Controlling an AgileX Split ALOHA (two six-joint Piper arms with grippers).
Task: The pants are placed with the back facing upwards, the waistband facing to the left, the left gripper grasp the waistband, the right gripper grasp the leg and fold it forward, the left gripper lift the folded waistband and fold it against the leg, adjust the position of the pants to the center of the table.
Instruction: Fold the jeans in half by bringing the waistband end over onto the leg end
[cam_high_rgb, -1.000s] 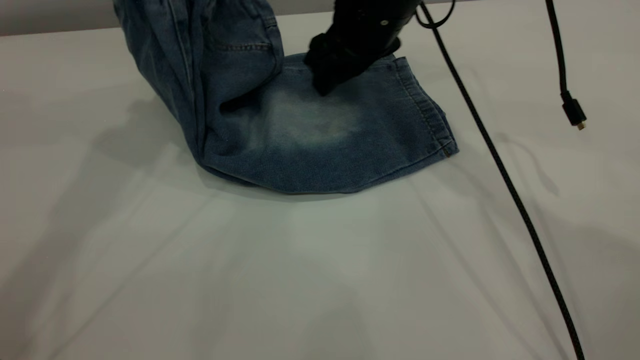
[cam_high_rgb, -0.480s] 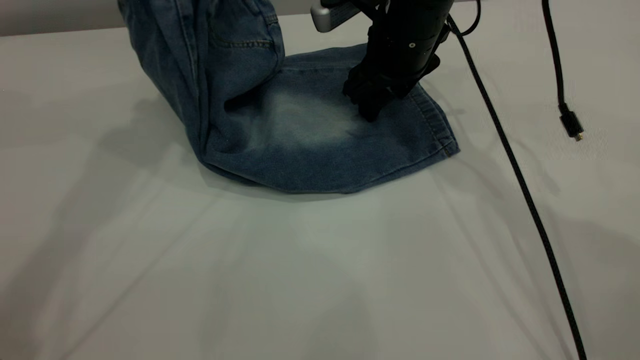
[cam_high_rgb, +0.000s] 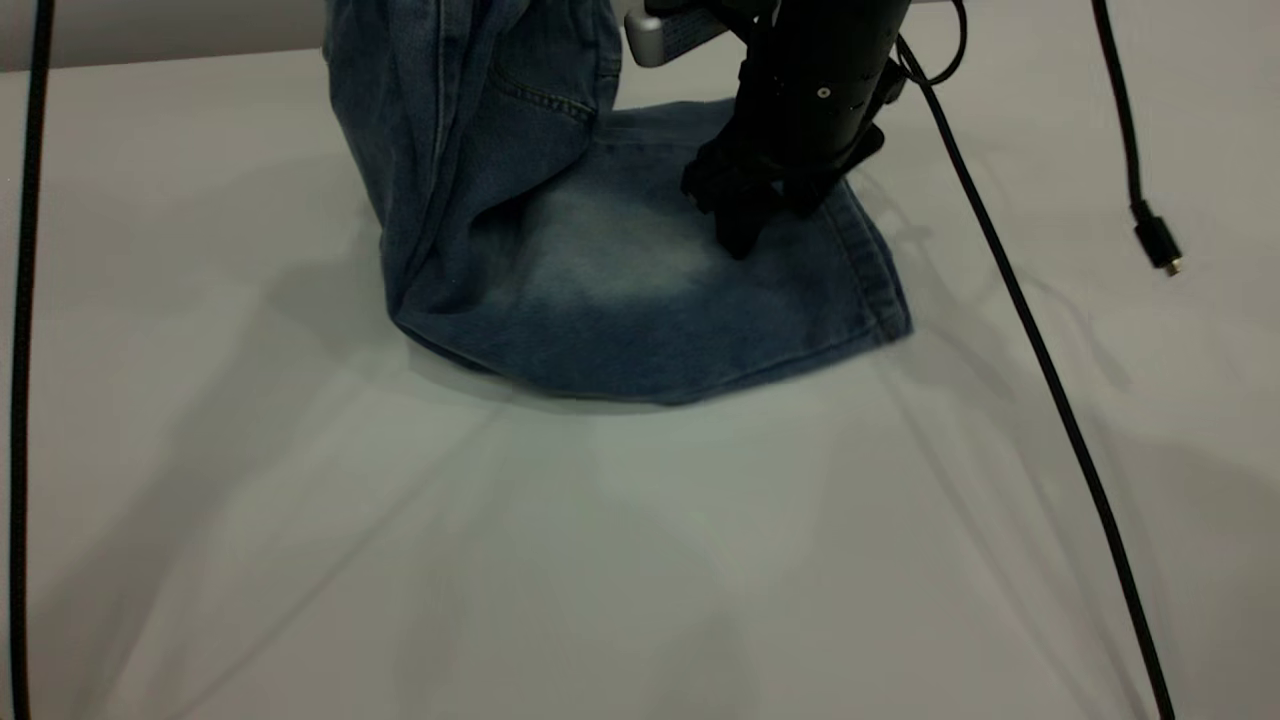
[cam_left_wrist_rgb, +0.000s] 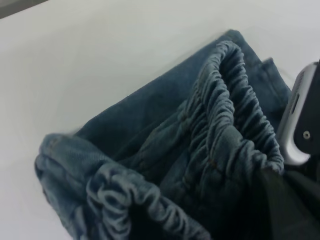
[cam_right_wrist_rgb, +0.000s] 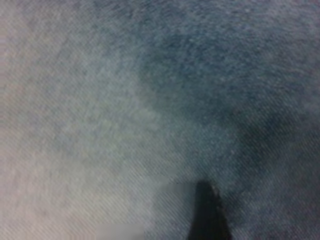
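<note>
Lying toward the far edge of the surface (cam_high_rgb: 300, 480), the pants (cam_high_rgb: 560, 230) are folded lengthwise, with the waistband end raised upright out of the top of the exterior view. The leg (cam_high_rgb: 650, 300), showing a whitish faded patch and a stitched hem cuff, lies flat with the cuff pointing toward the surface's right side.

Right claw (cam_high_rgb: 742, 228): pressing down on the leg near the cuff, beside the faded patch. Its fingers appear drawn together to a point on the denim; no fabric can be seen held between them. The right wrist view shows one dark fingertip (cam_right_wrist_rgb: 207, 215) against the cloth. A silver-grey cylinder (cam_high_rgb: 665, 32) sits on the claw body.

Left claw: not visible in the exterior view. The left wrist view shows the gathered elastic waistband (cam_left_wrist_rgb: 235, 120) held up and hanging open, close to the camera, but the fingers themselves cannot be made out, so its state cannot be told.

Black cables (cam_high_rgb: 1040, 360) cross the surface's right side; another cable (cam_high_rgb: 25, 350) hangs along the left edge.
</note>
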